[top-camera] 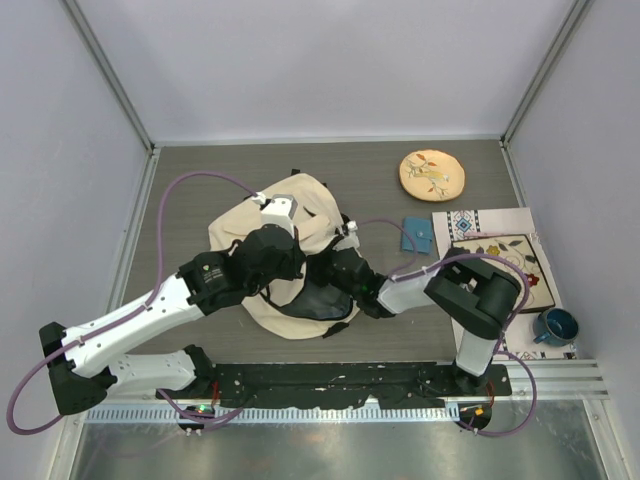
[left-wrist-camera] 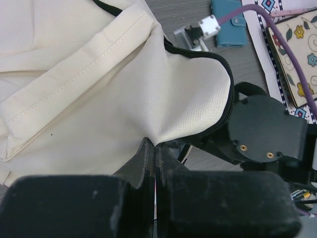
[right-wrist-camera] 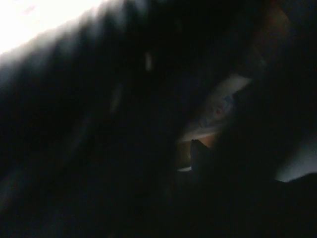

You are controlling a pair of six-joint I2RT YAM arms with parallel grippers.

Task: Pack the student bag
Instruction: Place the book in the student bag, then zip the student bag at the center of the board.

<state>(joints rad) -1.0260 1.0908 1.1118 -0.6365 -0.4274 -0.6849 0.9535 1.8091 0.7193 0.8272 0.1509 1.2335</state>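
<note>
**Left gripper pinches the bag's rim; right gripper is out of sight inside**

The left gripper (left-wrist-camera: 152, 159) is fully closed, with a fold of the bag's (left-wrist-camera: 99, 99) cream cloth nipped between its fingers (left-wrist-camera: 141, 163). The fold sits just beside the black zip edge of the opening, and the cloth rises from the pinch in a taut peak.

The right gripper (top-camera: 338, 282) reaches from the right into the bag's dark mouth. Its fingertips are hidden in the top view, and its own camera shows almost only blackness. Its jaws stand apart, but I cannot tell whether they hold anything. Something pale with a little print shows dimly in that dark view, but what it is cannot be made out.

The bag lies slumped on the table (top-camera: 190, 190), left of centre, with both wrists over it. Its opening faces the near right.

To its right, a small teal wallet (top-camera: 417, 235) lies flat on the table, apart from the bag. Farther back is a round tan disc (top-camera: 432, 175) with leaf embroidery. At the right edge lies a floral mat (top-camera: 505, 262) on a patterned cloth (top-camera: 470, 220), with a blue mug (top-camera: 555, 325) at the cloth's near corner.
</note>
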